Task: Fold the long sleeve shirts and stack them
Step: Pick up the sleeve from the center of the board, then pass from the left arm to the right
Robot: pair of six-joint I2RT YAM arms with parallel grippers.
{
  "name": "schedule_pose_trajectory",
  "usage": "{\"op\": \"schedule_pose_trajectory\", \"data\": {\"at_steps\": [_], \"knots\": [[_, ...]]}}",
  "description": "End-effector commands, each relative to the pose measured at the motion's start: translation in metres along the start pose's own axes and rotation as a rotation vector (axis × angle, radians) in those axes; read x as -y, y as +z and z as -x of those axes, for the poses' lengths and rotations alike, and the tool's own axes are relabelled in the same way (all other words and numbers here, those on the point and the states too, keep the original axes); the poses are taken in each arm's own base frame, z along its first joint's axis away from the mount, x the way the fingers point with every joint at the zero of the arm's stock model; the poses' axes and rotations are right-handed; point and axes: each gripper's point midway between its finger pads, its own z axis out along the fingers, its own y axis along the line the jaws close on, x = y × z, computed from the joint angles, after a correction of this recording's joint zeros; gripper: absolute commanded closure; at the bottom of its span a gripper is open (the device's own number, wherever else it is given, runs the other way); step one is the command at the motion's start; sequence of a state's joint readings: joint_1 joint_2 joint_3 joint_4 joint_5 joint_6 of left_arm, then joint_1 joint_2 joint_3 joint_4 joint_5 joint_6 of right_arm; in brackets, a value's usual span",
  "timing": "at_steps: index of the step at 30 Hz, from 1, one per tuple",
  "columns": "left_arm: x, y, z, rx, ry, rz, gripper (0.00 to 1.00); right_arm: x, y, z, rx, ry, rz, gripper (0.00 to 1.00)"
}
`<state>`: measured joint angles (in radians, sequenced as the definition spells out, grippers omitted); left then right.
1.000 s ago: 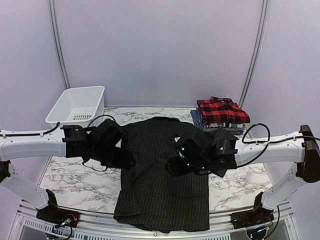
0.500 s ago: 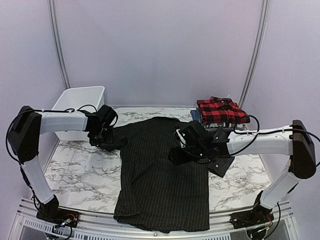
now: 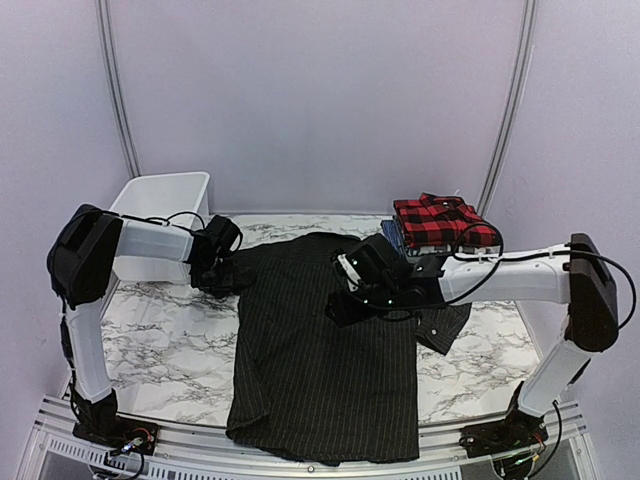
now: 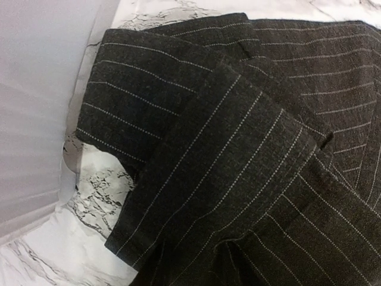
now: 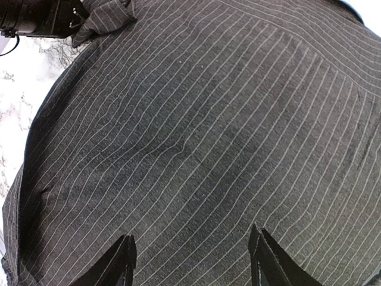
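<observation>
Hovering spread above pinstriped shirt (image 3: 320, 370), right gripper (image 5: 193, 235); left gripper (image 3: 226, 273) state unclear

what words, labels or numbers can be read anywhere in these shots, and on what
None can be read. No text, label, brand or number shows on the pinstripe shirt, the plaid shirt or the bin in any view.
</observation>
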<state>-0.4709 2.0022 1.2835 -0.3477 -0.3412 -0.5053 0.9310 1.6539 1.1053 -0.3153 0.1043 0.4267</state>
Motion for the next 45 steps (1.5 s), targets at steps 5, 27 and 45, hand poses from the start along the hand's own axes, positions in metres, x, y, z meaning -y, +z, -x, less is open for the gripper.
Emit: {"op": "schedule_pose_trajectory", "data": {"at_steps": [5, 27, 45], "knots": [[0.004, -0.026, 0.028, 0.076, 0.016, -0.041, 1.00, -0.012, 0.000, 0.026, 0.025, -0.044, 0.031, 0.39], [0.127, -0.190, 0.075, 0.314, 0.300, -0.530, 1.00, -0.009, -0.042, 0.089, 0.318, -0.081, 0.077, 0.37], [0.176, -0.253, 0.035, 0.285, 0.495, -0.923, 1.00, -0.029, -0.101, 0.177, 0.752, -0.252, 0.446, 0.07]]}}
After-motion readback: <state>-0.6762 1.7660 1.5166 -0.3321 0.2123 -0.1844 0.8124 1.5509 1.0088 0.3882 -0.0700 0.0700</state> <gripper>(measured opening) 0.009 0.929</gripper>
